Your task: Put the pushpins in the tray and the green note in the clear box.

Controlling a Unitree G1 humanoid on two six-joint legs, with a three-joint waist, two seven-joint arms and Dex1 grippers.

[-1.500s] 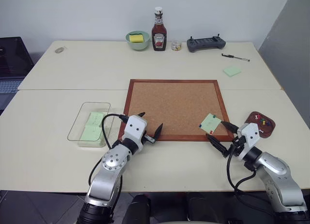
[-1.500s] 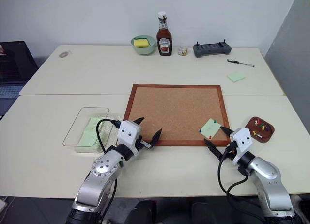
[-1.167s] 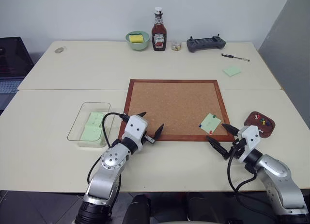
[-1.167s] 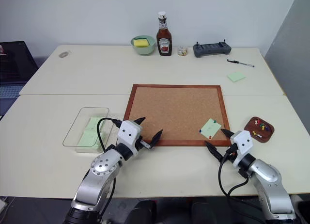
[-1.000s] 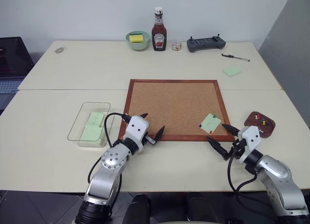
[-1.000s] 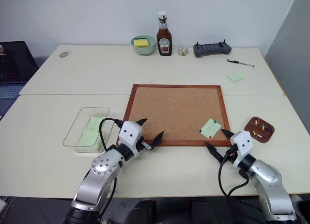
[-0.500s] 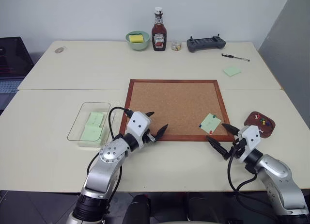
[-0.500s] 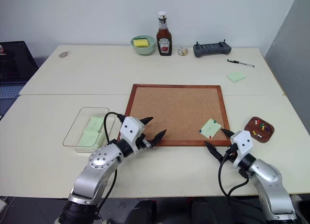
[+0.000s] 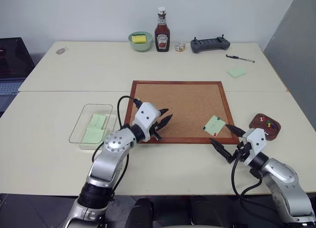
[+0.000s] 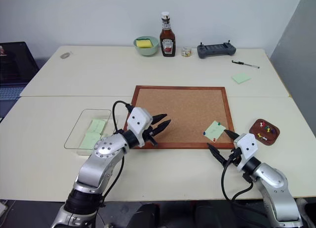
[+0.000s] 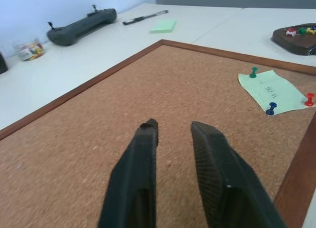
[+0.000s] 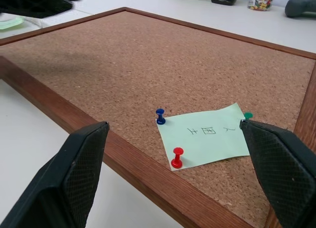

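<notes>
The green note (image 9: 214,124) lies on the corkboard (image 9: 177,104) near its front right corner. A blue pushpin (image 12: 160,115), a red pushpin (image 12: 177,157) and a green one (image 12: 248,116) hold it down. My right gripper (image 9: 220,135) stands wide open just in front of the note, off the board's frame, empty. The brown tray (image 9: 265,124) to its right holds several coloured pins. My left gripper (image 9: 167,114) hovers over the board's front left part, fingers (image 11: 138,173) drawn nearly together with nothing between. The clear box (image 9: 93,124) at left holds green notes.
Along the table's back stand a green bowl (image 9: 140,40) with a yellow sponge, a ketchup bottle (image 9: 162,30), a small jar (image 9: 179,46) and a dark controller (image 9: 210,43). A pen (image 9: 240,58) and a green pad (image 9: 236,72) lie at back right. A laptop (image 9: 12,65) sits far left.
My left gripper has risen and moved forward and right, from the board's front edge to over the cork, and its fingers closed from wide open. The right gripper stayed put.
</notes>
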